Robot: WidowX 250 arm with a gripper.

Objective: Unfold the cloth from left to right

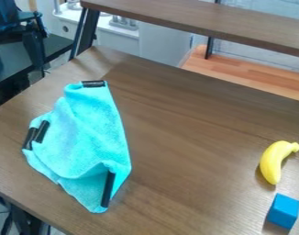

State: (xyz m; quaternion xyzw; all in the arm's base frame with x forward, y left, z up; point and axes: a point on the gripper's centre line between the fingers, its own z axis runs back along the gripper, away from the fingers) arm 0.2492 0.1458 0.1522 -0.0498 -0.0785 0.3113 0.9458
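Camera view: the turquoise terry-like fabric cloth with black edge tabs [85, 133] lies on the left part of the brown wood-grain table [182, 142]. Gripper state: not holding the cloth; cannot tell, whether open or closed. Bearing from gripper to cloth: likewise undetermined, so you have to fix it before planning an approach. What you can use is the cloth's long axis. It runs roughly from the top of the view to the bottom, so a left-to-right opening would carry fabric across that axis.

Condition of cloth: rumpled, partly doubled, no flat rectangle. Narrow upper end with a black tab [94, 84]; two short dark strips [36, 134] close together at the left corner, probably stacked layers; a longer black strip [107, 188] near the lower right edge. A raised fold bulges just above that strip. Right edge fairly straight, left edge wavy.

Judgement: unfolding remains to be done. The left corner looks your likeliest grasp; pinch the upper layer alone, or the whole cloth may drag. Well apart to the right: a yellow toy banana [274, 160] and, just below it, a blue cube [283, 211].
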